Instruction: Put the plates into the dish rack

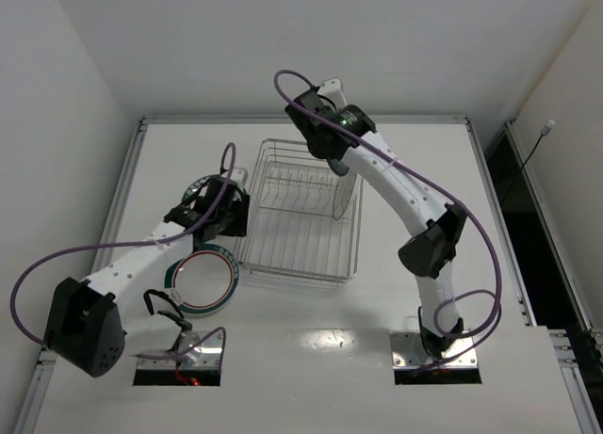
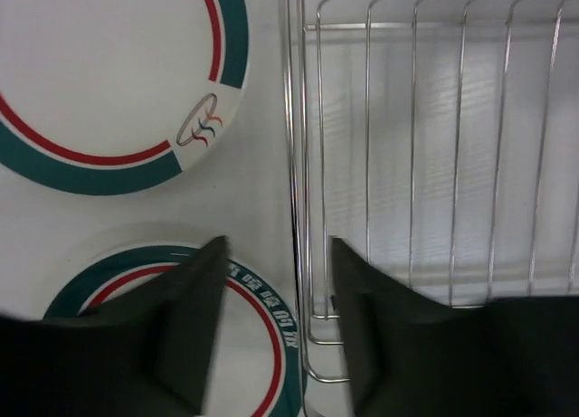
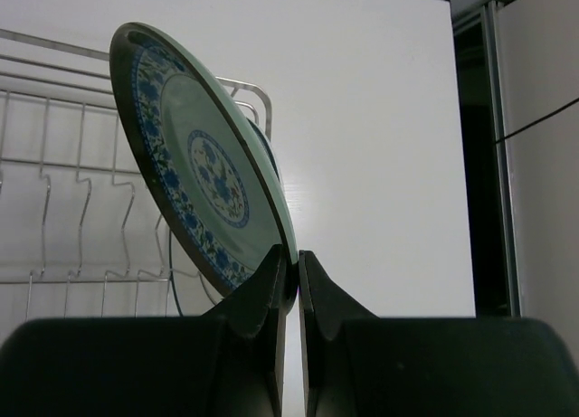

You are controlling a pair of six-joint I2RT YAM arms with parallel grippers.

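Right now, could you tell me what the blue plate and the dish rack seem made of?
The blue plate looks like glazed ceramic, possibly melamine: smooth, soft sheen, printed pattern. The dish rack looks like chromed or stainless wire: thin, shiny rods.

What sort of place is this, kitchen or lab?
Probably a lab robot cell: white table boxed by white panels, two arms bolted at its edge, just a wire dish rack and plates.

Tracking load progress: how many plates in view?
3 sure. The near green-rimmed plate and far green-rimmed plate lie flat left of the dish rack. The blue patterned plate stands edge-up over the rack, shut in the right gripper. A fourth may hide behind it.
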